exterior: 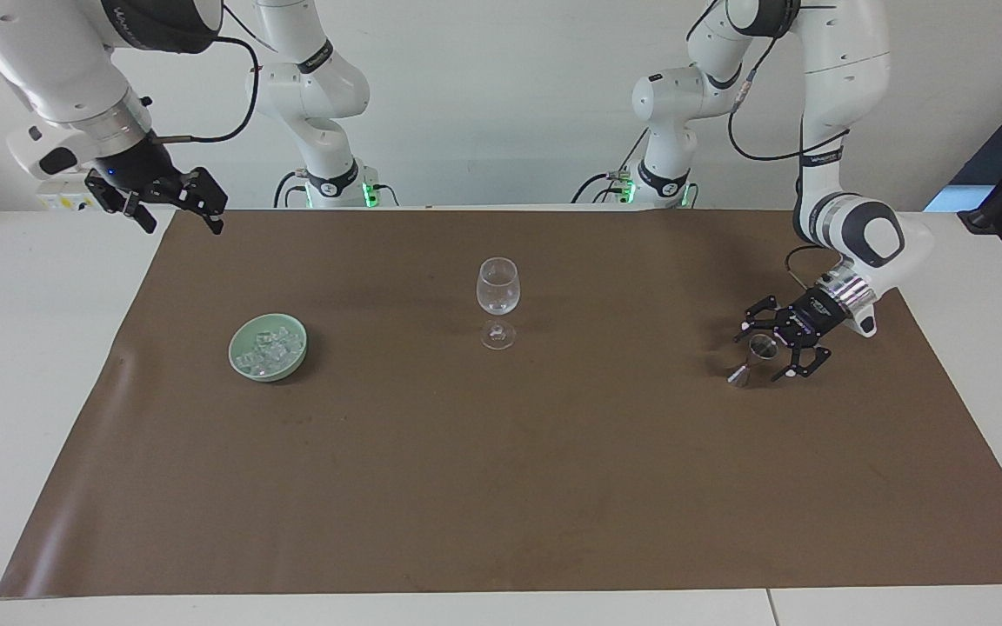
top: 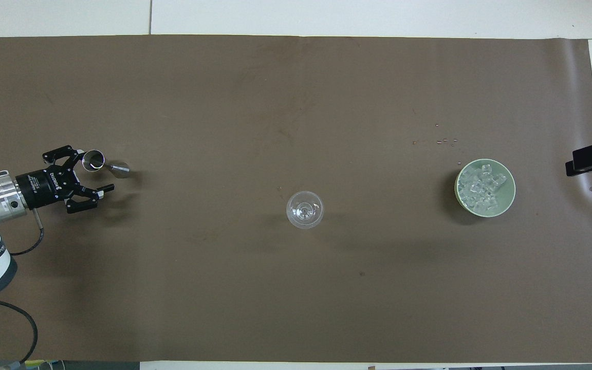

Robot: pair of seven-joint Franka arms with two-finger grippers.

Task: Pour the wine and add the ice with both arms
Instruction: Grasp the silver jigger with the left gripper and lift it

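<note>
- Stemmed glass [exterior: 497,300] serves as the landmark: it stands upright, mid-mat, on the brown mat [exterior: 501,487] that covers the desk [exterior: 23,365], and looks empty.
- Toward the left arm's end of the desk from the glass stands a small metal jigger [exterior: 753,358], upright on its end, its open mouth turned up.
- Left claw [exterior: 772,346] is low over the mat at the jigger, fingers spread wide, one finger on each side of the cup's mouth in the facing view; it has hold of nothing yet. In the overhead view only the farther finger sits at the cup's rim, so the straddle looks off-centre.
- Ice [exterior: 270,349], a heap of small clear cubes, sits in a pale green bowl [exterior: 240,361] toward the right arm's end of the desk from the glass.
- Right claw [exterior: 175,209] waits raised over the mat's edge, well apart from the bowl, fingers open and empty.
- Step in hand, as I judge it: picking up the jigger for the pour; the ice step has not begun.
- Next move calls for centring the fingers about the cup, then closing gently; a round metal piece standing on its end may tip over if nudged by one finger first.
</note>
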